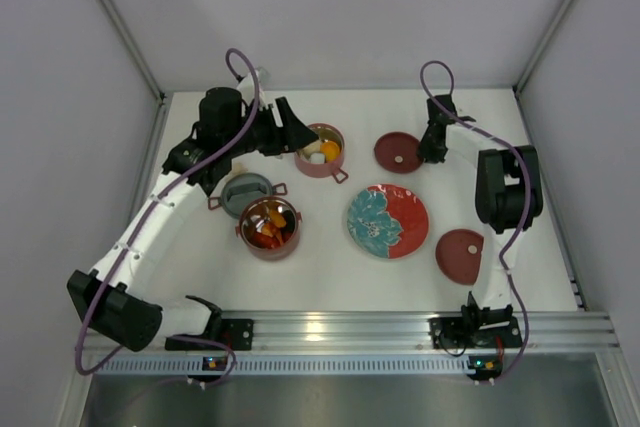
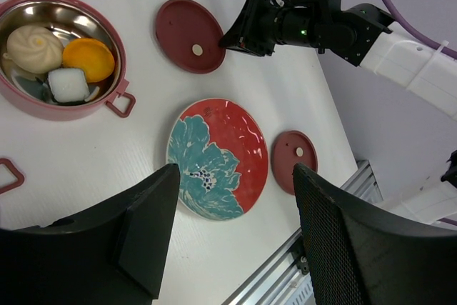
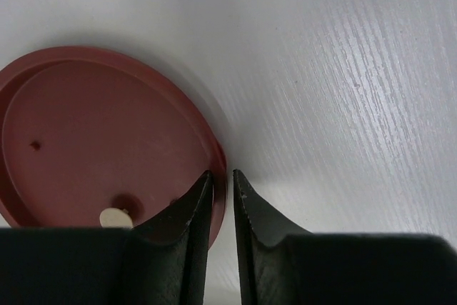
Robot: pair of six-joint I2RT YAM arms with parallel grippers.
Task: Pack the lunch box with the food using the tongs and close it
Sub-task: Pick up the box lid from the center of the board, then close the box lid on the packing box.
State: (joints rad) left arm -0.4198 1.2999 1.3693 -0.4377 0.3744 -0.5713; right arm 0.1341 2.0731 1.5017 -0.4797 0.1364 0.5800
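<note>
Right gripper (image 3: 221,176): jaws clamped on the rim of the far lid (image 3: 93,133), near the table's (image 1: 330,267) far edge. Left gripper (image 2: 235,173): jaws apart, empty, high above the table near the far pot (image 2: 71,111), which holds food (image 2: 32,46).

The white table (image 1: 330,272) bears two pots (image 1: 341,150) (image 1: 268,252), two lids (image 1: 397,152) (image 1: 459,255), a plate (image 1: 388,221), a third, grey lid (image 1: 247,194).
</note>
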